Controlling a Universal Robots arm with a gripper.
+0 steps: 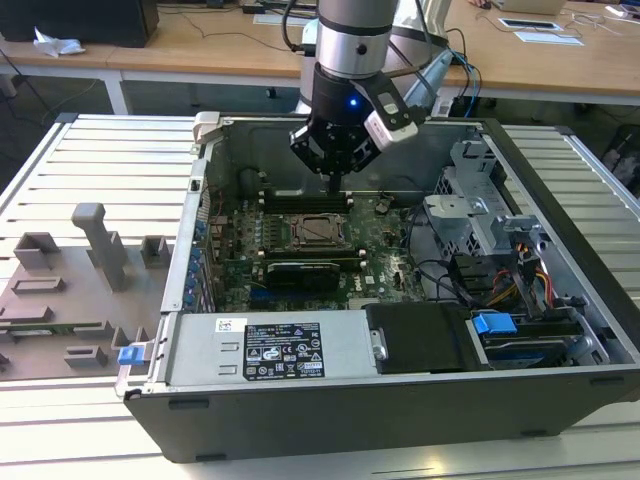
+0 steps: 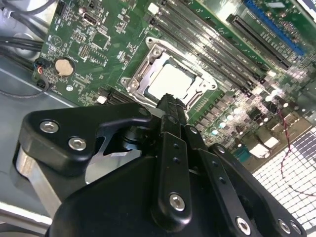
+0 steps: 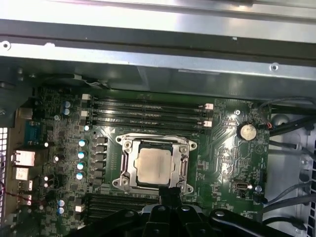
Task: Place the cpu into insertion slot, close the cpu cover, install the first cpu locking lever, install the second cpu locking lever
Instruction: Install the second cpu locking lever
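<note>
Fingers of the black gripper are pressed together on nothing, their tip poised just above one edge of the square dark-grey steel insertion slot. Inside it lies the flat silver-topped cpu, framed by the windowed steel cpu cover, directly below the tool.

Arm: silver-grey cylindrical tube, black wrist section below it with a small blue light lit. White-and-black camera module bolted to the wrist side, black cables running up from it. Gripper: all black, tapering to a narrow tip. In the second wrist view the gripper body is matte black plates and linkage bars held by silver round-head screws, with a bare metal cylinder at one side. First wrist view shows the gripper as black links with silver screws.
</note>
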